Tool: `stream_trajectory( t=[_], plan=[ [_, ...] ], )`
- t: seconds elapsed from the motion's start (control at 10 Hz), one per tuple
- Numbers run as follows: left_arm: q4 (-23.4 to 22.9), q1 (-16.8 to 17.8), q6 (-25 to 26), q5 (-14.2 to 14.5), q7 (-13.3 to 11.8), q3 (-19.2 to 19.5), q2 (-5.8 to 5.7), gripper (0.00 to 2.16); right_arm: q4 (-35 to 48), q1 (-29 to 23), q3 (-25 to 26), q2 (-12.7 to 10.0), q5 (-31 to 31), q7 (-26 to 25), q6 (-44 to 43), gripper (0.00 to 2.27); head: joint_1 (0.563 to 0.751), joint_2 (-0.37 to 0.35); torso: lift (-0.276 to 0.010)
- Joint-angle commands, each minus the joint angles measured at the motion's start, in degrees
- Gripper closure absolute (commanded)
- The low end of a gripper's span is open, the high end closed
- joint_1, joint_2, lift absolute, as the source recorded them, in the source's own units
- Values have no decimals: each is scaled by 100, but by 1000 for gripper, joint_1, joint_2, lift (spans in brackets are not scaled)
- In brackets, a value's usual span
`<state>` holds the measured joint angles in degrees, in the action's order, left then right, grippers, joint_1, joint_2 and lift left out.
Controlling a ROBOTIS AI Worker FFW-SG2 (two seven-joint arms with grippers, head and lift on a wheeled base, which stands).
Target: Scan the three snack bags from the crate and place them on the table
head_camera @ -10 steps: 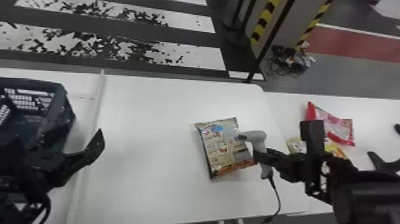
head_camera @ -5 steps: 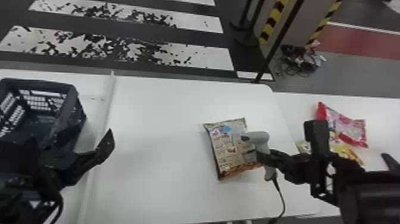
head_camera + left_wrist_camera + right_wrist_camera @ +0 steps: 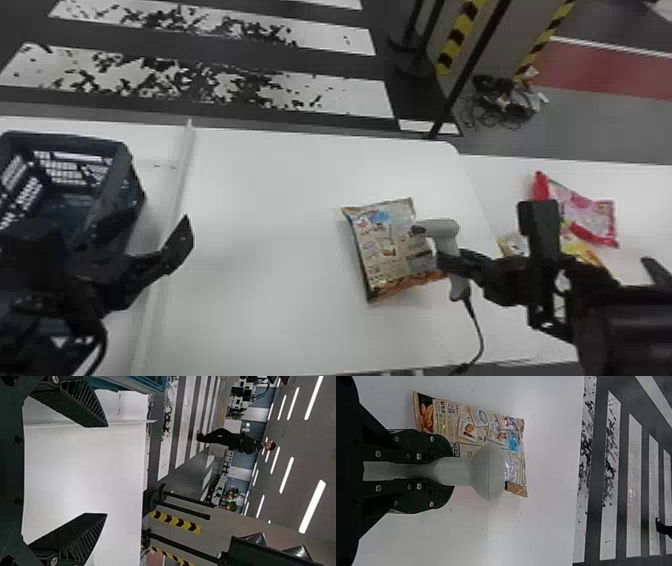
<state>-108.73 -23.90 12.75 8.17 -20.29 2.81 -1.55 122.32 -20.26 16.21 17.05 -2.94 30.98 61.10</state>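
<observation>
Taking the tan snack bag (image 3: 385, 250) as the landmark, the dark crate (image 3: 127, 165) stands well apart to its left, near the table's far left part. The left gripper (image 3: 150, 230) is also left of the tan bag, in front of part of the crate in the head view. Its fingers are wide apart with nothing between them, and the tan bag lies well apart from them. A raised white strip (image 3: 183, 165) runs along the table (image 3: 260, 200) between the crate and the tan bag.

The tan bag itself lies flat, printed side up, with the grey scanner (image 3: 445, 230) at its right side. The scanner's head overlaps the bag in the head view; whether they touch, I cannot tell. At the bag's right edge, the right gripper (image 3: 451, 266) has its fingers clamped on the scanner's handle, and the right wrist view shows the bag beyond the fingertips, lying more to one finger's side. The scanner's cable (image 3: 480, 330) trails toward the near edge, right of the bag.

Farther right of the tan bag lie a yellow bag (image 3: 581, 251), partly hidden by the right arm, and a red and pink bag (image 3: 590, 215) just beyond it.
</observation>
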Motion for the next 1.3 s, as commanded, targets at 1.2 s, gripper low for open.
stream_trajectory(
  t=[1.2],
  plan=[
    [-43,0,40,-9,-1,-88,-21,73,-3531,1551,5,448,153,-215,-1719,2206,695,-344,-62]
  ],
)
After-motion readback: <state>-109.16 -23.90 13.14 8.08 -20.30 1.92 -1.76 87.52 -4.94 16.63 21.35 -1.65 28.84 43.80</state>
